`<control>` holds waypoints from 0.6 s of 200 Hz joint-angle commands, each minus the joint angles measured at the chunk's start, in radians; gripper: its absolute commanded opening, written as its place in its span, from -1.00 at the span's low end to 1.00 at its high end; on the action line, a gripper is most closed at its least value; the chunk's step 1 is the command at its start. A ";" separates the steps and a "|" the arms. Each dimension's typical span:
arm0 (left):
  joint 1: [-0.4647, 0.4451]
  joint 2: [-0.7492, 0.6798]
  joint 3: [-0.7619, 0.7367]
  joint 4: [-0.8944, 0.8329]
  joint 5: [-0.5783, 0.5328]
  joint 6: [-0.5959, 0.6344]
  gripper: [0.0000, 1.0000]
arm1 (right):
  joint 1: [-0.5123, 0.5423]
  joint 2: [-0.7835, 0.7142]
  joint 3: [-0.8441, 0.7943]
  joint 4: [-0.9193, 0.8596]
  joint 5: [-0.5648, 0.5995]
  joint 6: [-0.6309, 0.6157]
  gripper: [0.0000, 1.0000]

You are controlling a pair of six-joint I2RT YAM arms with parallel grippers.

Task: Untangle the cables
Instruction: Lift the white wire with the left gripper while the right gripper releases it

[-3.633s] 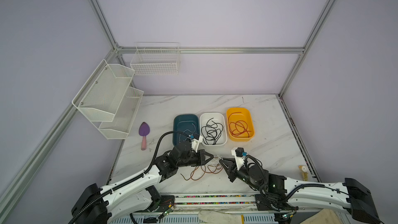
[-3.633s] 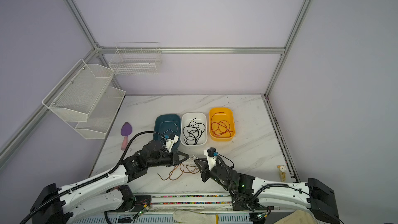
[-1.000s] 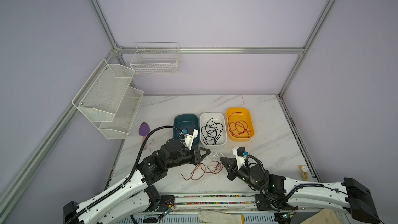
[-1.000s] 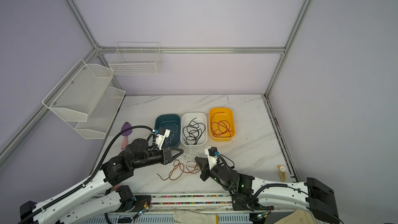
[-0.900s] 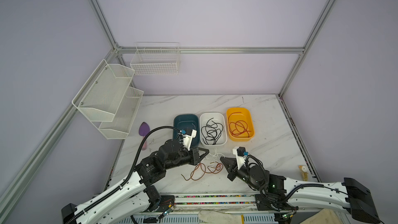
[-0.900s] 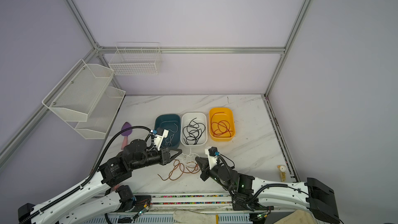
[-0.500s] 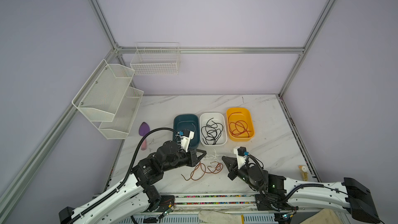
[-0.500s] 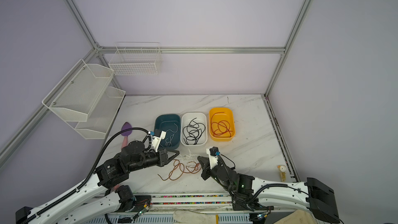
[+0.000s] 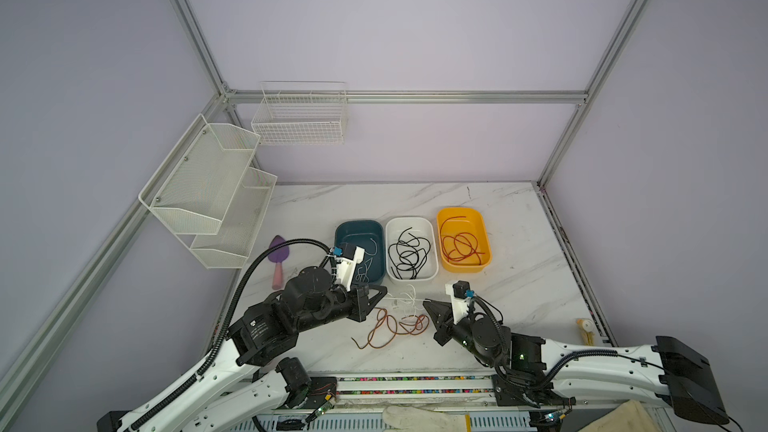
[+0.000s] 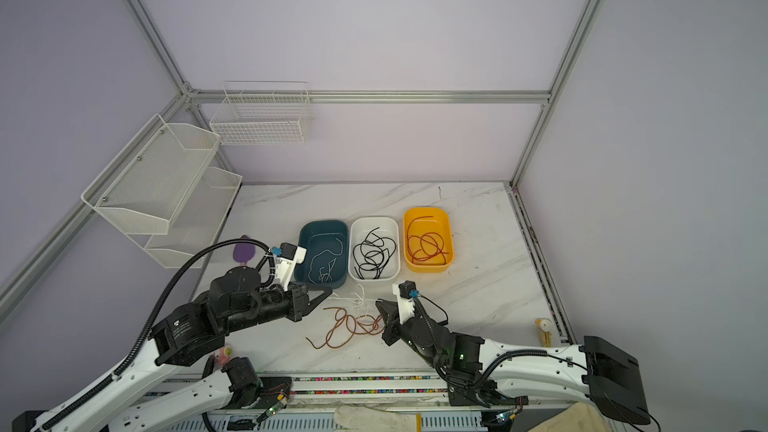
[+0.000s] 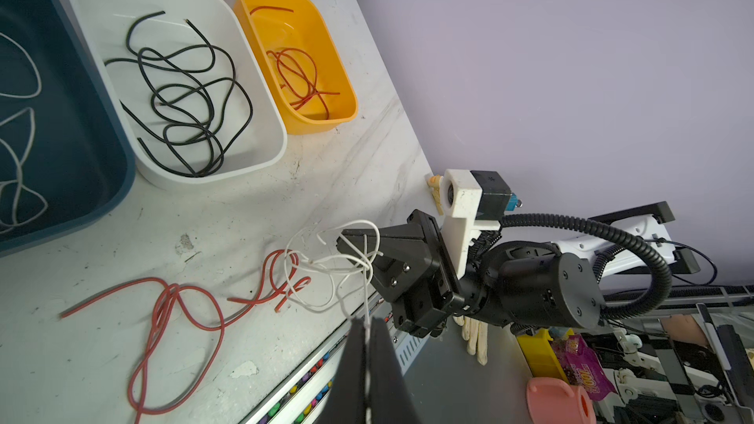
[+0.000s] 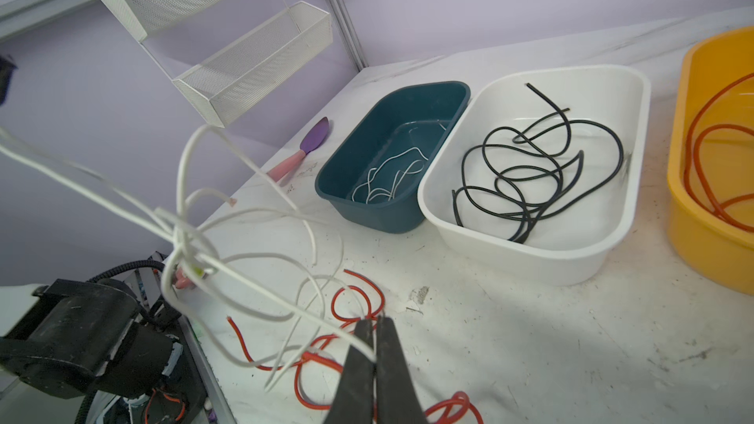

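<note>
l end effector (image 9: 384, 293) & r end effector (image 9: 425, 305) each tight on white cable (image 9: 409, 297), red cable (image 9: 387, 324) below

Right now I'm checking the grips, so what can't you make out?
- White cables: too thin against the pale table in both top views to trace.
- Their knot: blurred, near the lens, right wrist view.
- Teal bin, near corner: hidden by the left arm's camera in a top view.

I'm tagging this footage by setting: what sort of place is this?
Likely a robotics lab test cell: an aluminium frame with lilac walls encloses a marble-look table, with the left arm and right arm mounted at its front edge.
</note>
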 commanded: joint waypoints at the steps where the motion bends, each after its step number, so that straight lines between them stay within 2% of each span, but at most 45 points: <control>1: 0.000 -0.047 0.209 -0.093 -0.084 0.080 -1.00 | -0.011 0.027 -0.008 -0.092 0.102 0.035 -1.00; 32: 0.000 -0.045 0.250 -0.140 -0.094 0.099 -1.00 | -0.012 0.002 -0.001 -0.100 0.065 0.023 -0.99; 49: 0.000 -0.027 0.233 -0.128 -0.066 0.093 -1.00 | -0.012 -0.055 -0.014 -0.080 -0.005 -0.008 -0.58; 63: 0.000 -0.004 0.227 -0.115 -0.045 0.090 -1.00 | -0.011 -0.112 -0.047 -0.040 -0.058 -0.021 -0.13; 75: 0.000 0.014 0.236 -0.111 -0.036 0.097 -1.00 | -0.011 -0.156 -0.064 -0.021 -0.094 -0.035 0.11; 94: -0.001 0.032 0.273 -0.112 -0.039 0.115 -1.00 | -0.011 -0.191 -0.082 -0.010 -0.108 -0.040 0.11; 120: 0.000 0.048 0.339 -0.128 -0.056 0.138 -1.00 | -0.011 -0.164 -0.077 -0.006 -0.104 -0.041 0.08</control>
